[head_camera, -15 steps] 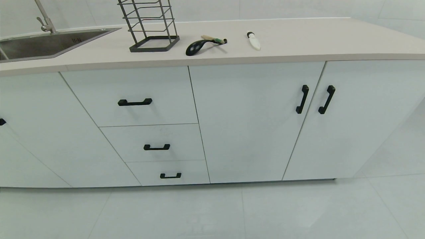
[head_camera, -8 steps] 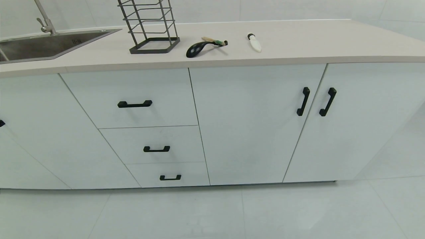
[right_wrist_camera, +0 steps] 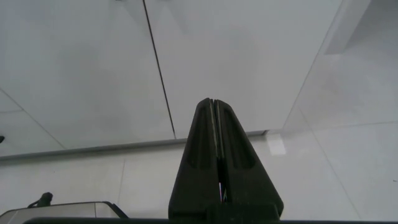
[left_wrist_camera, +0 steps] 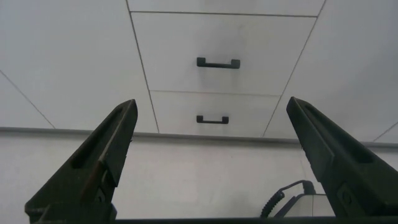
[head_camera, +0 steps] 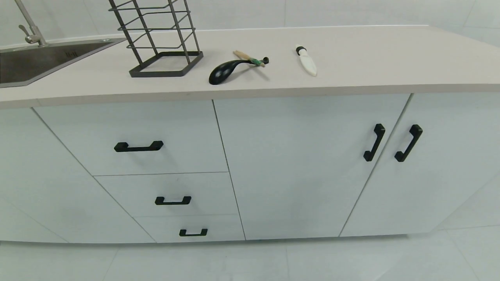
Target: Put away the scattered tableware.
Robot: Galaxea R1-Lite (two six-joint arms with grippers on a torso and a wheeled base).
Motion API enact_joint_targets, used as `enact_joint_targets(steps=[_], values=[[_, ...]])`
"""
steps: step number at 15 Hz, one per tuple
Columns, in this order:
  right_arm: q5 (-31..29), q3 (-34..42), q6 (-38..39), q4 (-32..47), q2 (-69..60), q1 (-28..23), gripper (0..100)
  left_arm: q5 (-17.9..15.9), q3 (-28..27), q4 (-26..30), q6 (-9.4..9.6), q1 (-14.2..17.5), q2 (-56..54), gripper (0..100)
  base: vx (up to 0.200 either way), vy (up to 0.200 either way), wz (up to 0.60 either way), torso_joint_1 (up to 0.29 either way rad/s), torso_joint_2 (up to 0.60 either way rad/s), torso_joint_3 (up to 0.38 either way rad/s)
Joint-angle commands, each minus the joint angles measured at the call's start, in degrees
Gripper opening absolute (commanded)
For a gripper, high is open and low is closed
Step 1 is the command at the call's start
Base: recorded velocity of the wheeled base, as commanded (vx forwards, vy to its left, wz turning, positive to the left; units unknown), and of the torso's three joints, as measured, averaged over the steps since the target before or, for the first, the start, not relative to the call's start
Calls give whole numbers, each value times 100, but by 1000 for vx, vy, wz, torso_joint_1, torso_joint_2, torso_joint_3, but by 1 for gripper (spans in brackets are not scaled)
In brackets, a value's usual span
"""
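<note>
Three bits of tableware are sitting out on the counter (head_camera: 371, 50). A black spoon (head_camera: 220, 72) lies near the front edge, and a pair of wooden chopsticks (head_camera: 244, 56) with a green band rests across the tip of its handle. A white knife (head_camera: 308, 65) lies well apart from them toward the counter's right end. A wire rack (head_camera: 164, 35) stands just beside the spoon on the sink (head_camera: 35, 62) side.

Nothing's been picked up yet, so I'd call this the approach stage. Both arms hang low in front of the cabinets. The left end effector (left_wrist_camera: 211, 155) is spread wide with nothing in it, facing the lower drawers (left_wrist_camera: 218, 63). The right end effector (right_wrist_camera: 212, 106) is clenched on nothing, facing a cabinet door seam.

My guess for the next move is getting an arm up to counter height. The left one looks ready to grab the spoon since it's already released, while the right would need to open up first.
</note>
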Motion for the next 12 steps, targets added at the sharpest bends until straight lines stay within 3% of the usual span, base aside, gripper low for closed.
enact_joint_targets(steps=[1,2,9,12], values=[[5,0,1,-2,9,-8,0,2,-9,-2,-2,1,2,100,0,0,600,12,2,2],[5,0,1,-2,9,0,0,2,0,-2,-2,1,2,100,0,0,600,7,7,-2],[5,0,10,-2,9,-8,0,2,0,-2,7,1,2,100,0,0,0,0,0,0],[-4,0,10,-2,9,-8,0,2,0,-2,7,1,2,100,0,200,0,1,1,1]])
